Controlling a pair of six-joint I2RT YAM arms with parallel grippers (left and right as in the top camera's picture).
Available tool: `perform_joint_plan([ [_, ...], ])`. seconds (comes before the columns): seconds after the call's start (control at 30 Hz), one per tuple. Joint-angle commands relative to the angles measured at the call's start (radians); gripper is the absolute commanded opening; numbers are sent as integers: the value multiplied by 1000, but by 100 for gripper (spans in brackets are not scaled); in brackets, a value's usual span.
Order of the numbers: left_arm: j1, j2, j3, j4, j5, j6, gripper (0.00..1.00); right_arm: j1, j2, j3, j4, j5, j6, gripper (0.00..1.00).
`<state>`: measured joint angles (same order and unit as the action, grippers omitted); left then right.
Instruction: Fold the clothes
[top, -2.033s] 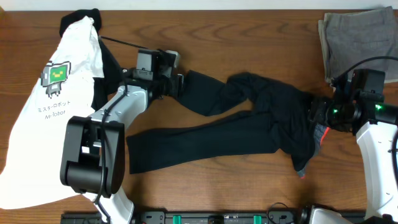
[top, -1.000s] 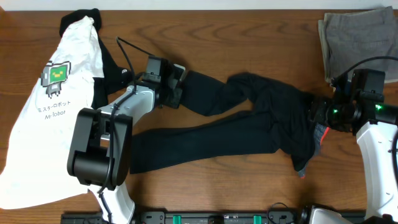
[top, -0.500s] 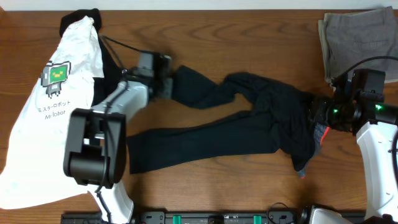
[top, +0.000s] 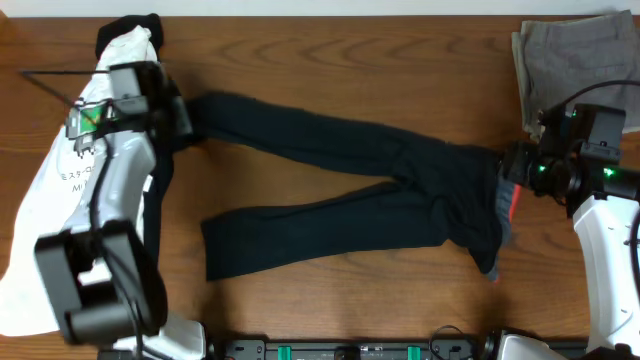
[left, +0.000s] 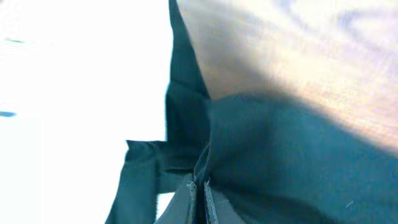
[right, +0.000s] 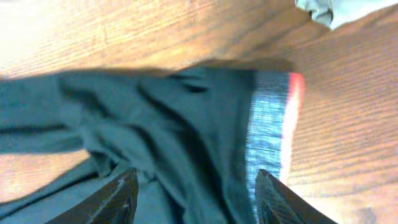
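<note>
The clothes, black trousers (top: 400, 170), lie spread across the table with their legs pointing left. The upper leg runs straight to my left gripper (top: 183, 122), which is shut on its cuff. In the left wrist view the black cloth (left: 280, 155) is pinched in the left gripper (left: 200, 198). The lower leg (top: 300, 235) lies flat and free. At the right, the grey waistband with its coral edge (right: 273, 121) sits under my right gripper (top: 508, 166). The right gripper (right: 196, 177) stands open, its fingers (right: 121, 196) hovering above the cloth by the waistband.
A white T-shirt with a green robot print (top: 50, 200) covers the table's left end, under my left arm. Grey-olive folded trousers (top: 570, 60) lie at the back right corner. Bare wood shows along the back and front edges.
My left gripper has pulled the upper leg's cuff far to the left, drawing that bunched leg out straight. The right gripper has stayed over the waistband.
</note>
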<state>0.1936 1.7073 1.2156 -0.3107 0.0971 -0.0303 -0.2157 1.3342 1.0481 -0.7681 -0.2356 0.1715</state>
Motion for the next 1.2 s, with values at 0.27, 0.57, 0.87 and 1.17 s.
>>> perform_joint_plan([
  [0.27,7,-76,27,7,-15,-13,6,14,150,22,71,-110,-58,59],
  [0.57,-23,-75,27,8,-12,-13,5,21,204,22,193,-97,-84,59],
  [0.87,-27,-74,26,4,-12,-13,6,18,348,22,294,-15,-40,58],
  [1.17,-27,-74,26,-4,-12,-13,6,-47,354,23,113,-88,34,57],
])
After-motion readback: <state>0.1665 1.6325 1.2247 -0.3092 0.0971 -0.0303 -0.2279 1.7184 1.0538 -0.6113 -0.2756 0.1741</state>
